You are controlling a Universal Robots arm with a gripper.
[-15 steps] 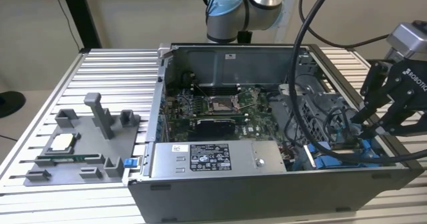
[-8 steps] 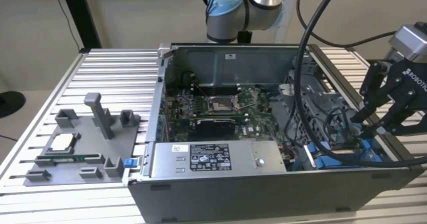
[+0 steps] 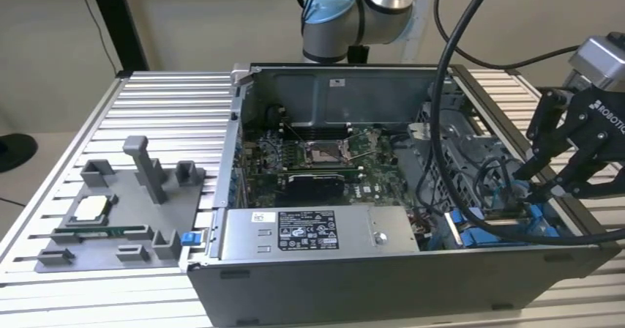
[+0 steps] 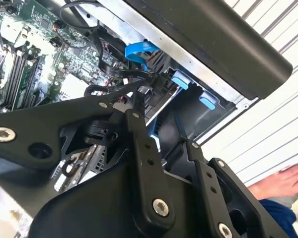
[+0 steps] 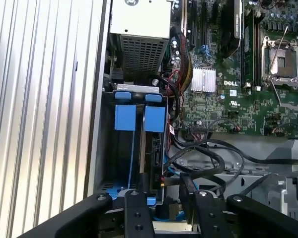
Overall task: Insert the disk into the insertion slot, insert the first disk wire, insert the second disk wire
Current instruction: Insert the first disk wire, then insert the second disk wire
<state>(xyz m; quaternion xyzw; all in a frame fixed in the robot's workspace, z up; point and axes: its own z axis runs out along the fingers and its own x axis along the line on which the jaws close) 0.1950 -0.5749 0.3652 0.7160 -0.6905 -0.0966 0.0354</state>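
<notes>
Slatted aluminium table (image 3: 156, 86) carries an open computer case (image 3: 391, 284). At its near corner on the exterior view's right, the gripper (image 3: 537, 185) hangs low over the insertion slot (image 5: 134, 88), where the disk (image 5: 154, 148) stands on edge in its blue frame. How wide the gripper is open, or whether it grips anything, cannot be told. Farther back lies the motherboard (image 3: 376, 178).

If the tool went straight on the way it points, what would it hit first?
Likely the black cables at the insertion slot's edge, just ahead of the tool; depth is unclear.
</notes>
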